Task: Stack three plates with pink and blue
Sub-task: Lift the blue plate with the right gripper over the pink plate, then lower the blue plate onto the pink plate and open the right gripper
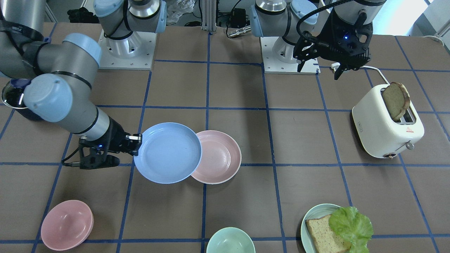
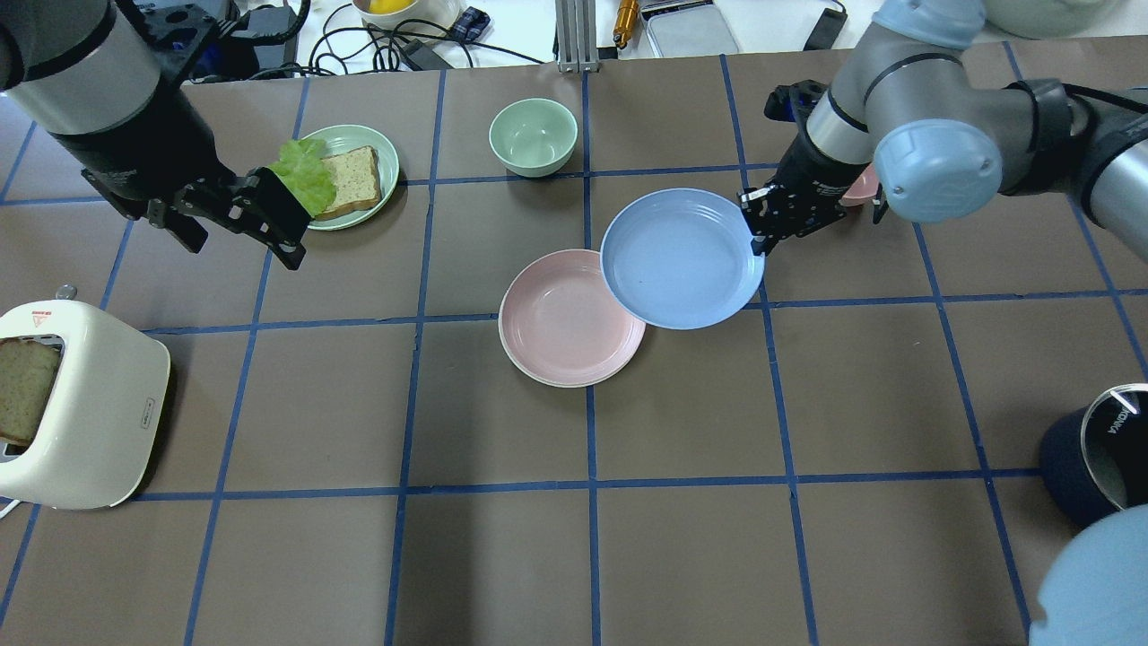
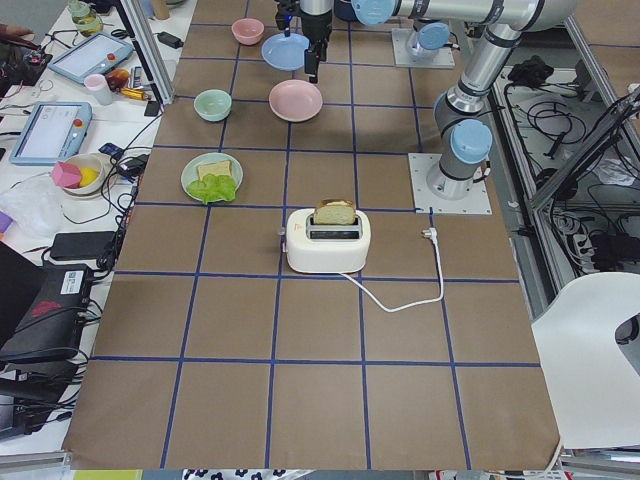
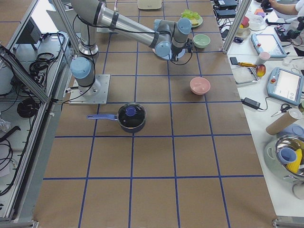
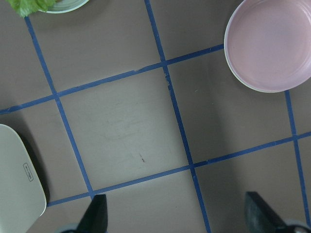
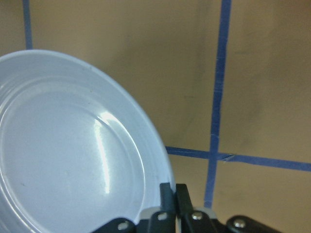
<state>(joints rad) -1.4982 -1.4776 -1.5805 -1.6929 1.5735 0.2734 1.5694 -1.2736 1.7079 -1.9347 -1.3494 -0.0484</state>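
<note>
- Right end effector [image 2: 756, 235]: fingers pressed together on rim of light blue round matte plate [image 2: 679, 258], pinching one side only.
- Plate held clear of brown worktop [image 2: 682, 404], opposite edge overlapping pale pink round matte plate [image 2: 560, 318]. Cannot tell if they touch.
- Pink plate lies flat mid-worktop.
- You should expect blue plate light, stiff, smooth. Rim is your only hold, and one-sided pinch may droop or slip, so move slow and level.
- Left end effector [image 2: 240, 244]: spread, empty, well apart.
</note>
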